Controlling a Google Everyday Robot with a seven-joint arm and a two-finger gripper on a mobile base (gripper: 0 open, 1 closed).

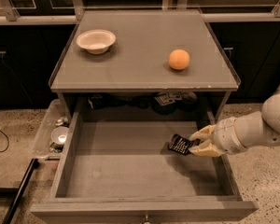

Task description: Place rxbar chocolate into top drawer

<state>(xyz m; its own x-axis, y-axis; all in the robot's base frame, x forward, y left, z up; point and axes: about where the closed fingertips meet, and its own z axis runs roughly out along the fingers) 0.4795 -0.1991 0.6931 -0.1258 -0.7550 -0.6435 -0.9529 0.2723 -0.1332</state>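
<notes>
The top drawer (112, 171) stands pulled wide open below the grey tabletop, its flat grey bottom bare. My gripper (195, 144) reaches in from the right, low inside the drawer near its right side. It is shut on the rxbar chocolate (179, 145), a small black wrapper with white lettering that sticks out to the left of the fingers, at or just above the drawer bottom.
An orange ball (179, 59) and a white bowl (96, 40) sit on the tabletop (140, 45). A clear plastic bin (53, 132) of small items stands left of the drawer. Clutter lies in the dark gap behind the drawer.
</notes>
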